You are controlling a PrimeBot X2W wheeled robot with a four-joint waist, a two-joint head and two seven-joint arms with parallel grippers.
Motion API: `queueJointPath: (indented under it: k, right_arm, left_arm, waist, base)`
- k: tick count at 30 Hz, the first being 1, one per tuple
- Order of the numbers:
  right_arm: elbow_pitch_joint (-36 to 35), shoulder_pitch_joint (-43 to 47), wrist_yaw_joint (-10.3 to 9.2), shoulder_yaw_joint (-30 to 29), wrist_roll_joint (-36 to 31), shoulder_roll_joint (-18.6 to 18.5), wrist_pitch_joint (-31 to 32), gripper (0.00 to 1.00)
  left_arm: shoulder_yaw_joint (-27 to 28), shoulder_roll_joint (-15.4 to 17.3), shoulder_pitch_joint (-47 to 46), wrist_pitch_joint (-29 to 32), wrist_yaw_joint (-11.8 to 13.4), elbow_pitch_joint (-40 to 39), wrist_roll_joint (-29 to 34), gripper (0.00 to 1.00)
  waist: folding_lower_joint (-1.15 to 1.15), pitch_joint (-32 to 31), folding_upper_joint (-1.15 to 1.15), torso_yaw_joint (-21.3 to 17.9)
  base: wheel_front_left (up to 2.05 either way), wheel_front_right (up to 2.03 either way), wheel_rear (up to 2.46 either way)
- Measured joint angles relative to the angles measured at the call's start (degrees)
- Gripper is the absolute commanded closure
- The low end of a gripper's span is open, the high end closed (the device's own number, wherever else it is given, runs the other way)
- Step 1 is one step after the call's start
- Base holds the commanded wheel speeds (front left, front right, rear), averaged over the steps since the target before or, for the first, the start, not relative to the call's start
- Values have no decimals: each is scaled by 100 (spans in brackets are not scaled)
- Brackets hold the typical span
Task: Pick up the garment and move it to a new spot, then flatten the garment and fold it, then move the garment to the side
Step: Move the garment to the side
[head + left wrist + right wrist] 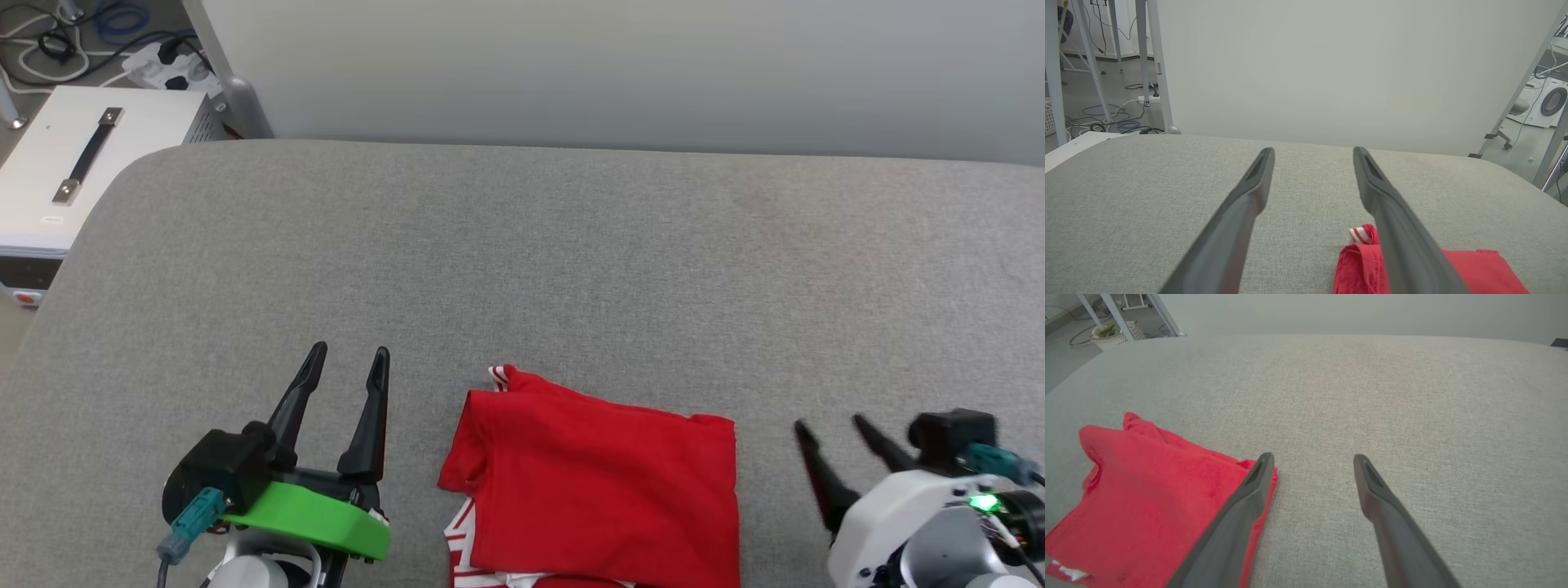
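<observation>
Garment (596, 482) is lying folded into a rough red rectangle at the bottom middle of the head view. It's flat on the grey fabric table (522, 261), and the frame cuts off its lower edge. Plain red cloth faces up. A bit of striped trim (498, 374) pokes out at the upper left corner, and some white with red stripes peeks out at the bottom left.

Left hand (350, 351) is at the lower left of that view, just left of the garment with a strip of bare table between them. Its two fingers are spread wide and point up the frame, and there's a bright green collar (310, 514) behind them. In the left wrist view the fingers (1241, 212) stand well apart over the table. The garment sits at the bottom right there, partly behind the right-side finger, with the trim just beside it.

Right hand (829, 425) is at the lower right of the head view, a little blurry. Its fingers are wide too and angle up and to the left, with a gap of table before the garment's right edge. A green light (984, 502) glows on the wrist. In the right wrist view the left-side finger crosses the garment's corner, and I can't tell from that angle whether they touch.

Upper left of the head view has a white box (82, 163) with a black handle, and a power strip (171, 69) with cables above it.
</observation>
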Motion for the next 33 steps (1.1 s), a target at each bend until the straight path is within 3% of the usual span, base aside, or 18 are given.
queueJointPath:
  k: [6, 10, 16, 31, 32, 33]
  right_arm:
    - [-368, -30, -1, 234, 488, -70, 2325, 0]
    - [-359, -142, -1, 192, 677, 156, 3300, 0]
    - [-57, -402, -1, 153, 647, 333, 3732, 0]
    - [728, -700, -1, 424, 515, 479, 3782, 0]
    - [755, -705, -1, 438, 514, 480, 3772, 50]
    - [789, -715, -1, 458, 514, 483, 3738, 89]
  left_arm:
    - [-98, -1, -43, 0, 0, 20, -7, 0]
    - [-165, -1, -127, 0, 0, 47, -7, 0]
    - [-219, 2, -248, 0, 0, 73, -7, 0]
    - [-288, -35, -497, 0, -1, 99, -8, 0]
    - [-286, -37, -500, 0, -1, 100, -8, 0]
    - [-280, -40, -501, 0, -1, 107, -8, 0]
  waist:
    - [0, 146, 0, 97]
    - [0, 237, 0, 209]
    - [0, 389, 0, 394]
    - [0, 828, 0, 771]
    - [0, 844, 0, 782]
    - [0, 859, 0, 792]
  base:
    - [0, 0, 0]
    - [0, 0, 0]
    - [0, 0, 0]
    - [0, 0, 0]
    - [0, 0, 0]
    - [0, 0, 0]
